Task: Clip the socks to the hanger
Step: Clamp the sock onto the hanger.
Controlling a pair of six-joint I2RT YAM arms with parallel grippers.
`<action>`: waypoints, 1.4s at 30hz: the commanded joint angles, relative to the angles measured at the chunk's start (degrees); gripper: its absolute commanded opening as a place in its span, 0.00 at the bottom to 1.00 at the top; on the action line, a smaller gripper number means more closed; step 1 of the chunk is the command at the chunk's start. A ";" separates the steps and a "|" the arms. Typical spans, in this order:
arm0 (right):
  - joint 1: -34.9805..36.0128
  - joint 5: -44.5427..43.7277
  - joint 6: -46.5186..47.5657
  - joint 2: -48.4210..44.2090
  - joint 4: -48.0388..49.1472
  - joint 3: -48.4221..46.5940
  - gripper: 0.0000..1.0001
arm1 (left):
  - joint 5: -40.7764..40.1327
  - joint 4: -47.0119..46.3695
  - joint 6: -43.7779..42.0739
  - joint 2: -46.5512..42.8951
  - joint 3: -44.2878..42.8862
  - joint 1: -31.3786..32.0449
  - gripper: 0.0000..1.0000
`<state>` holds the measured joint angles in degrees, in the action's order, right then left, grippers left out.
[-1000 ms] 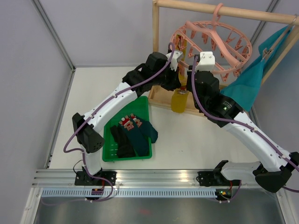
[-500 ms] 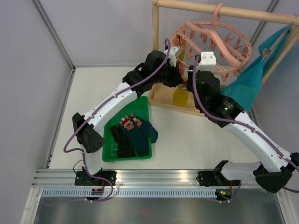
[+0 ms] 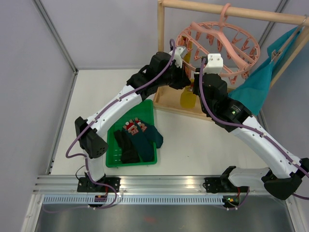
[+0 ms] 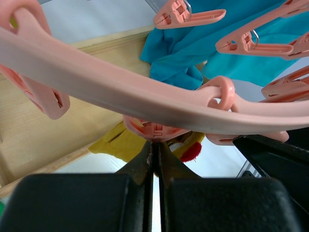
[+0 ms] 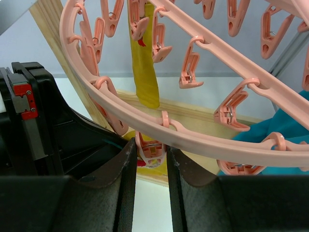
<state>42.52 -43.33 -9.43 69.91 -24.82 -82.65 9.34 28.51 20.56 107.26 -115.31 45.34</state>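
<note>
Overhead plus wrist close-ups beneath hanger point(image 4: 96, 79)

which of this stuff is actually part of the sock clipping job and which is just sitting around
In the job: pink hanger; yellow sock hung on it; second yellow sock dangling below it; socks in the green tray; wooden rack holding the hanger up.
Lying about: teal cloth.

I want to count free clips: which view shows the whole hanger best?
Top external: the hanger shows nearly whole, its hook over the wooden bar. The left wrist view shows only a close arc of ring with a few clips; the right shows much of the ring with many clips.
</note>
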 commanded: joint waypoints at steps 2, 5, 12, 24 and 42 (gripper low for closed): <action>-0.25 -0.44 -0.59 -0.74 1.62 -1.02 0.00 | 1.55 -3.11 1.77 -1.09 0.87 0.01 0.02; -0.25 -0.61 -0.59 -0.65 1.62 -0.84 0.00 | 1.55 -3.81 1.86 -1.88 1.66 0.01 0.02; -0.25 -0.97 -0.41 -0.65 1.79 -0.14 0.00 | 1.82 -4.69 2.21 -3.29 2.37 0.01 0.02; -0.25 -1.67 -0.24 -0.74 2.41 0.56 0.00 | 1.73 -6.89 3.00 -6.36 4.65 0.01 0.02; -0.25 -1.41 -0.41 -0.47 3.37 1.00 0.00 | 4.54 -8.30 3.79 -6.80 5.35 -0.08 0.02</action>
<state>42.52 -43.83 -9.41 69.91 -23.53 -81.91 12.43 23.40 22.50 103.31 -110.19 45.34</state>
